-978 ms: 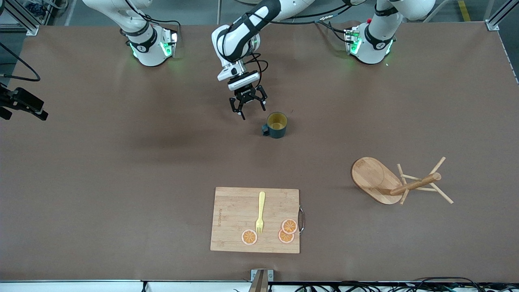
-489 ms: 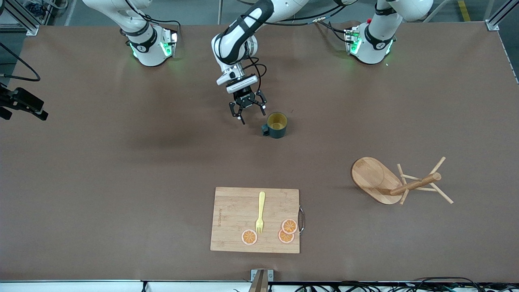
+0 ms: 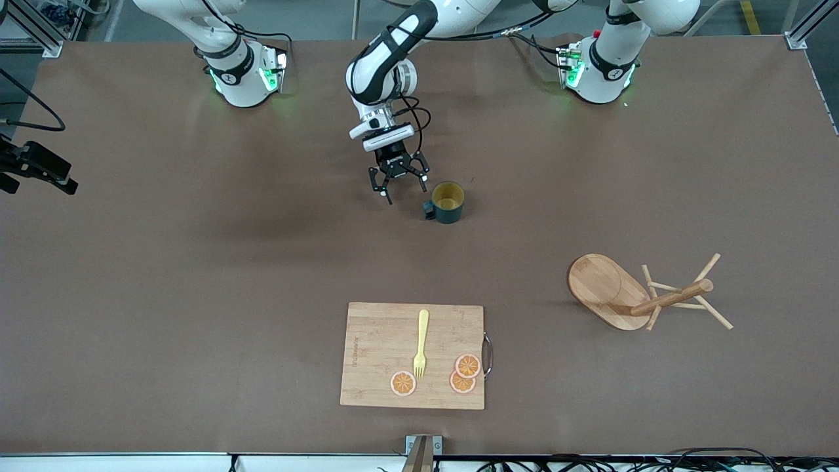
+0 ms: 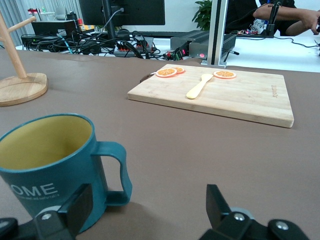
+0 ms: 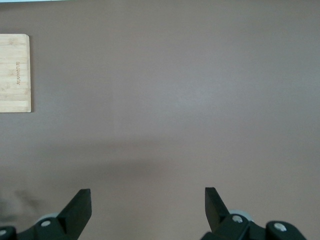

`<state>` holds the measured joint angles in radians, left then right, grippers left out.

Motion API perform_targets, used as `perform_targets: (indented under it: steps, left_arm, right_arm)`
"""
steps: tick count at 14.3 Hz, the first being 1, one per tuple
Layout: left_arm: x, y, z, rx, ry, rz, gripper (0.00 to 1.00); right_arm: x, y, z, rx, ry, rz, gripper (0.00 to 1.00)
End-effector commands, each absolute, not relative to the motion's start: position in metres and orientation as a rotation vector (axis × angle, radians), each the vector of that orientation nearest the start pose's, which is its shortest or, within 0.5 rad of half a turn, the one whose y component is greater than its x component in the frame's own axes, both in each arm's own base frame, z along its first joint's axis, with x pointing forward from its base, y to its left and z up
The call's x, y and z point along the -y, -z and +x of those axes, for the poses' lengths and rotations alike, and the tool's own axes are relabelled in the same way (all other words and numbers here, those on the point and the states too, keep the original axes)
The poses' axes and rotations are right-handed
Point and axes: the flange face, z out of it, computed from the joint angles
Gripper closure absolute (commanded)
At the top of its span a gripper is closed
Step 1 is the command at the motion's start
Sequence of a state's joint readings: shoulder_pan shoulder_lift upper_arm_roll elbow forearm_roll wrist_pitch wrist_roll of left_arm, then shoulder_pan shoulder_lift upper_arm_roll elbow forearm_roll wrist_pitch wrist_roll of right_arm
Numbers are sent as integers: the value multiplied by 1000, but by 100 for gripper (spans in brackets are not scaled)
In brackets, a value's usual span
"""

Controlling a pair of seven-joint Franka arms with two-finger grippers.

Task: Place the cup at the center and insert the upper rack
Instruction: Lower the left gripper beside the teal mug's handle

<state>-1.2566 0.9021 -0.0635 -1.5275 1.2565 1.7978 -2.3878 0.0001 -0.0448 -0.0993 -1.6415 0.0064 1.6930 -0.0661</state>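
Fingers on the left gripper [image 3: 398, 184] were spread wide with nothing between them, sitting low just beside the small dark teal mug with the mustard-yellow inside [image 3: 448, 201], on the right arm's side of it. From the left wrist view the mug [image 4: 52, 162] stood upright on the brown table [image 3: 196, 275], handle sticking out into the gap between the two fingertips [image 4: 75, 206], but nothing was touching it.

Light wooden mug tree with the oval base [image 3: 645, 294] was standing upright, well apart from the mug, nearer the front camera and toward the left arm's end of the table.

Rectangular bamboo cutting board [image 3: 413, 356] sat nearer the camera than the mug, with a yellow fork [image 3: 421, 343] and three orange slices [image 3: 462, 373] on it.

The right gripper [image 5: 147, 207] showed in its own wrist view and at the left edge of the front view, fingers wide apart too, holding nothing, hanging over bare table with a corner of the board [image 5: 15, 73] in sight. That arm was just waiting.
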Motion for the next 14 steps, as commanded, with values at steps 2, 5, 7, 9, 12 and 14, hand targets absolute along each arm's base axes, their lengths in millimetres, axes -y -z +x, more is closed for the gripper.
perform_targets:
  steps: [2, 5, 7, 9, 12, 14]
  left_arm:
    - [621, -112, 250, 404, 1610, -2409, 0]
    - [617, -104, 261, 406, 1620, -2384, 0]
    - [617, -100, 265, 409, 1621, -2379, 0]
    - [616, -97, 271, 410, 1629, -2374, 0]
    - [620, -93, 273, 418, 1634, -2376, 0]
    - [621, -86, 274, 425, 1633, -2376, 0]
  right_arm:
    - [52, -631, 547, -32, 164, -3133, 0]
    - [53, -631, 547, -28, 162, -3133, 0]
    - [53, -631, 547, -27, 162, -3133, 0]
    - [55, -634, 547, -35, 174, -3134, 0]
    - [56, -633, 547, -35, 169, -3134, 0]
    - [56, -632, 548, -32, 169, -3136, 0]
